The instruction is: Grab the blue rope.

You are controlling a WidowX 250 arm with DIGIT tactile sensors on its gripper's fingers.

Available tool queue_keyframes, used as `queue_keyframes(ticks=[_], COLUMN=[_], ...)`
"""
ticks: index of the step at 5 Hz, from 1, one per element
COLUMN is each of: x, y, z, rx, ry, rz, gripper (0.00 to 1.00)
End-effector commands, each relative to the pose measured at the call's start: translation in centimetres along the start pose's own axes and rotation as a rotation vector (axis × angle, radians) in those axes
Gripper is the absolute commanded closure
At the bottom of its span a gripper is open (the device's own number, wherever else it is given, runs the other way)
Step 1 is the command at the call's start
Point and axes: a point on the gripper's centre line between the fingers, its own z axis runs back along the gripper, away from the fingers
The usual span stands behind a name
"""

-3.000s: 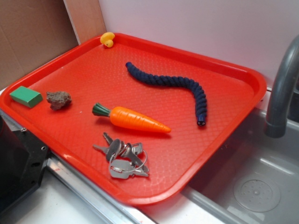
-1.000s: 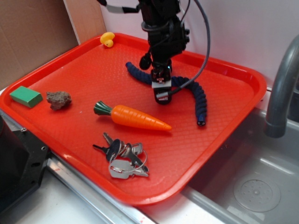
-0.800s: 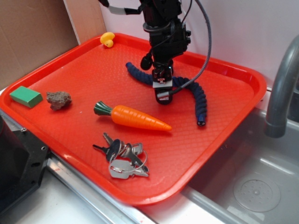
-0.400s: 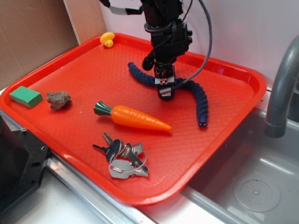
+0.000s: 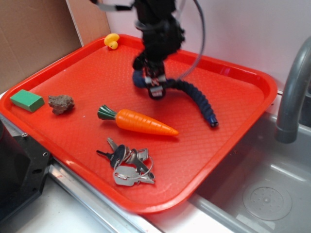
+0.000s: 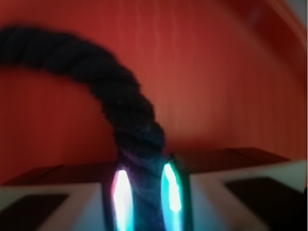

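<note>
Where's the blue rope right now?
In the exterior view the rope lies on the far right part of the tray, beyond the carrot, pinched partway along in the gripper; the wrist view shows it between the fingers.

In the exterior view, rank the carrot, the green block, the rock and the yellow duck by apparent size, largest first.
1. Toy carrot, clearly the largest.
2. Green block and rock look about alike; I won't rank them.
3. Yellow duck, smallest, though it sits farthest from the camera, which may shrink it.
</note>
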Motion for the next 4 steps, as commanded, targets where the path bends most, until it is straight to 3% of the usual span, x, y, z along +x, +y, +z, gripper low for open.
queue_keyframes(ticks=[1,2,3,4], x=[-5.1,-7.6,-9.2,-8.1], y=[-0.7,-0.8,-0.9,-0.7], z=[11.7,16.9,19.4,20.0], rx=[0.083,0.124,0.103,0.150], ry=[-0.095,-0.054,-0.025,0.037], rz=[0.490,0.734,0.988,1.047], gripper=[1.00,1.00,1.00,1.00])
